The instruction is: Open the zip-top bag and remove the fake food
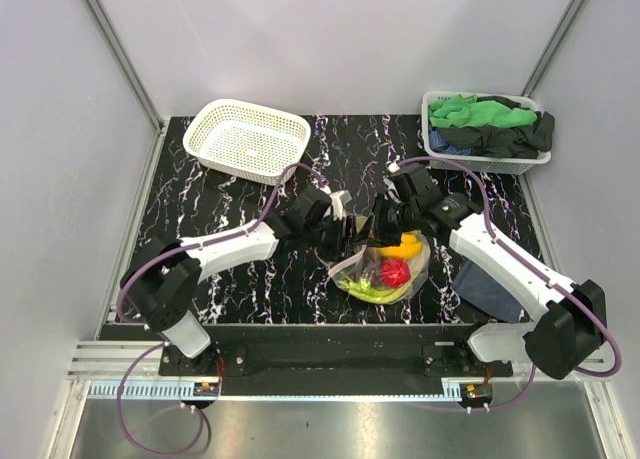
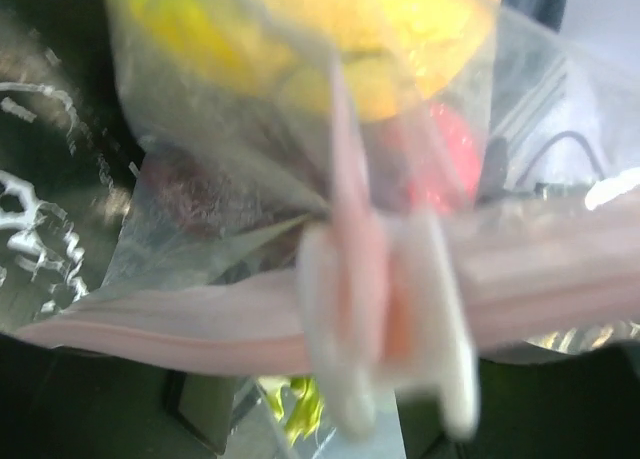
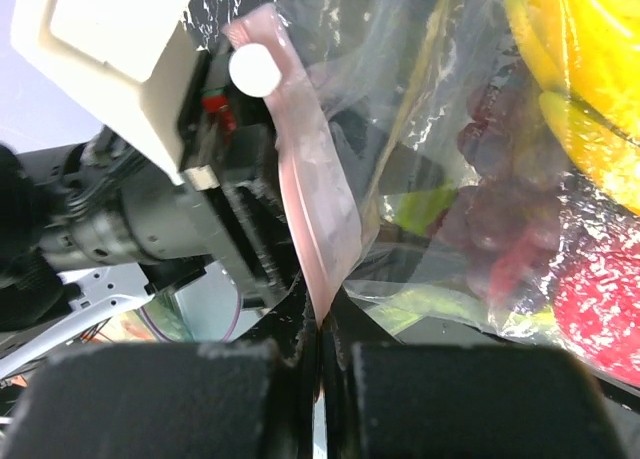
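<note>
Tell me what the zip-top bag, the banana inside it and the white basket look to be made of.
The zip-top bag: thin, clear, soft plastic film, glossy; it crinkles and glints. The banana: likely moulded plastic, smooth and evenly bright yellow. The white basket: probably rigid plastic, fairly matte, with an open lattice wall.

white lattice basket back left, cloth-filled bin back right, black marbled tabletop
</note>
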